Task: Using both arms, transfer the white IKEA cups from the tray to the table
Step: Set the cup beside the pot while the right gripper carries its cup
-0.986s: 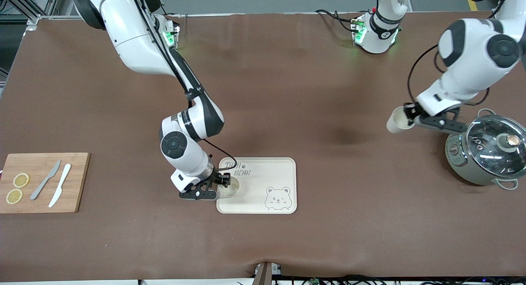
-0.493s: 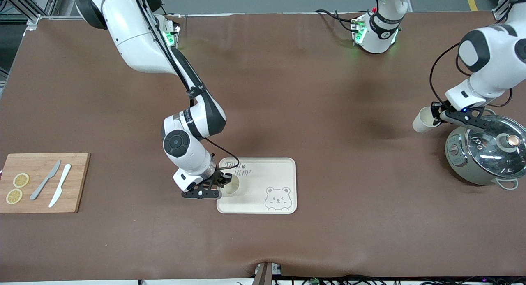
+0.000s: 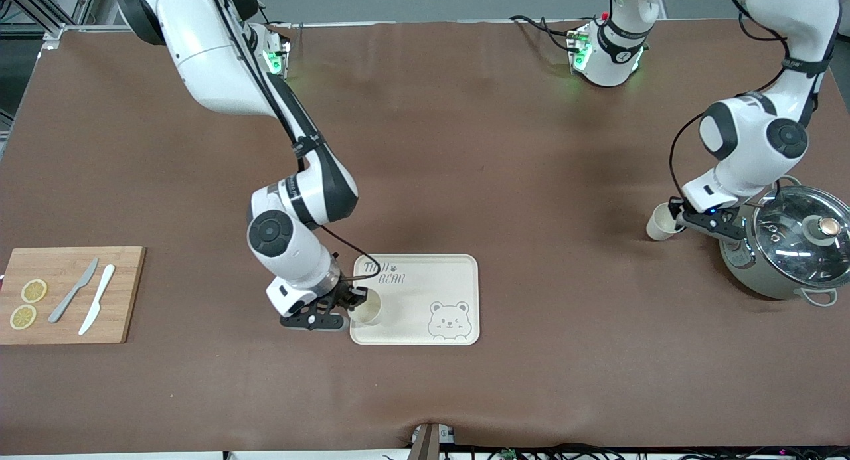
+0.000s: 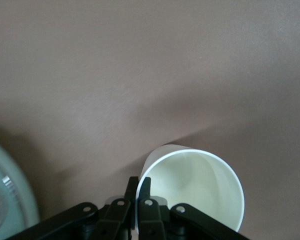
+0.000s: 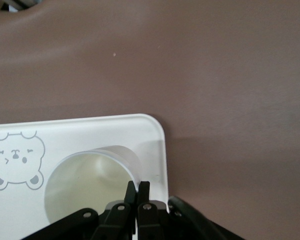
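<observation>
Front view: two cups. Right end effector, lower centre, pinches one cup just over the bear tray; left end effector, right of frame, pinches the other cup on the bench beside a lidded pot. Cutting board, lower left, carries two knives and two lemon slices.

Left wrist view: fingers closed on that cup's rim.

Right wrist view: fingers closed on the tray cup's wall.

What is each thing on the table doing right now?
Left gripper: shut on cup by the pot.
Cup by the pot: held by its rim over bare table.
Right gripper: shut on cup just over the tray.
Cup just over the tray: upright.
Tray: flat.
Pot: lid on.
</observation>
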You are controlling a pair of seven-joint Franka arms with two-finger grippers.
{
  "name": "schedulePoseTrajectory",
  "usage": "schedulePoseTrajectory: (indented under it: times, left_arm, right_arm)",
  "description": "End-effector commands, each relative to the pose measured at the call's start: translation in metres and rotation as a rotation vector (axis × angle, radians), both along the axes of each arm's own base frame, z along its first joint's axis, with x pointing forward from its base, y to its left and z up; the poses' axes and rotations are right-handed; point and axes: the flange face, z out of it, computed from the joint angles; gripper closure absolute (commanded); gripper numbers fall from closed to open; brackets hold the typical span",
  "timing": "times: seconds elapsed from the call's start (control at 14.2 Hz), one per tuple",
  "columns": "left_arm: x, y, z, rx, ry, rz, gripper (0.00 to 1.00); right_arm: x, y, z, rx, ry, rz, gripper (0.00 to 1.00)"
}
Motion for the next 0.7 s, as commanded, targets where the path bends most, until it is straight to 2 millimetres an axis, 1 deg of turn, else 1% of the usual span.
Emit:
schedulePoseTrajectory:
  times: [0.0, 0.14, 0.28, 0.42, 0.56, 0.63]
  left_arm:
    - [0.009, -0.008, -0.001, -0.022, -0.01, 0.021, 1.0]
    - [0.014, -0.015, -0.002, -0.031, -0.011, 0.017, 1.0]
    - [0.017, -0.014, -0.002, -0.028, -0.014, -0.001, 0.01]
    - [0.018, -0.011, -0.001, -0.026, -0.018, -0.001, 0.0]
    - [0.019, -0.01, 0.001, -0.024, -0.021, -0.005, 0.0]
    - [0.019, -0.009, 0.003, -0.02, -0.024, -0.009, 0.0]
  right_arm:
    - [0.018, -0.044, 0.019, -0.02, 0.004, 0.025, 1.0]
    - [0.031, -0.08, 0.022, -0.051, -0.017, 0.078, 1.0]
    - [0.042, -0.119, 0.022, -0.085, -0.029, 0.11, 1.0]
    - [0.051, -0.158, 0.021, -0.113, -0.036, 0.154, 1.0]
    - [0.056, -0.197, 0.015, -0.132, -0.033, 0.199, 1.0]
    - [0.058, -0.213, 0.014, -0.143, -0.032, 0.216, 1.0]
